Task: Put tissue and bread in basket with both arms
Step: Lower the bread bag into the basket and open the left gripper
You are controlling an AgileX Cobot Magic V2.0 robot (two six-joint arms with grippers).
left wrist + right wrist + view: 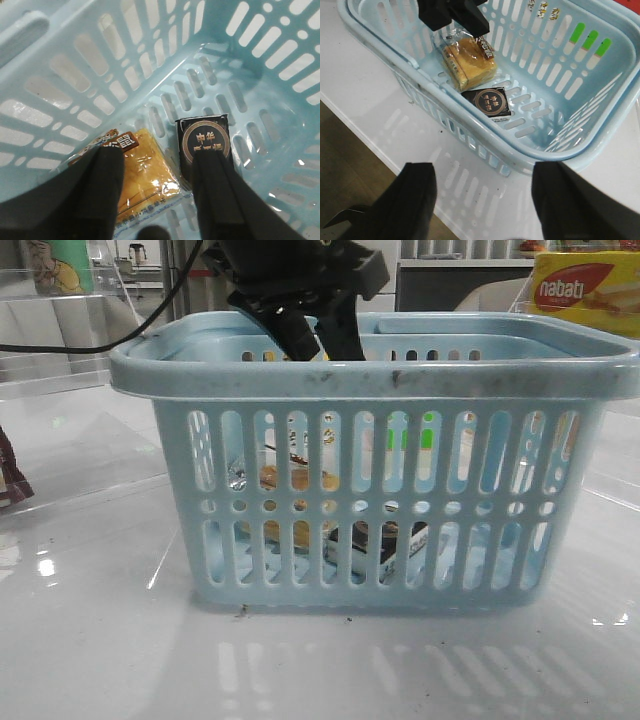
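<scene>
The light-blue basket (380, 375) stands mid-table. On its floor lie the wrapped golden-brown bread (145, 170) (470, 60) and, beside it, the small black-and-white tissue (205, 137) (491, 101). Through the slots in the front view, the bread (270, 477) and the tissue (385, 540) show only partly. My left gripper (315, 335) (157, 154) hangs open inside the basket's left part, above both items, with nothing held. My right gripper (485, 170) is open and empty over the white table, outside the basket's rim (470, 125). It does not show in the front view.
A yellow-red nabati box (585, 295) stands at the back right. A dark maroon packet (10, 485) lies at the left edge of the table. Clear acrylic panels stand on the left. The table's edge (365, 145) runs close to the right gripper.
</scene>
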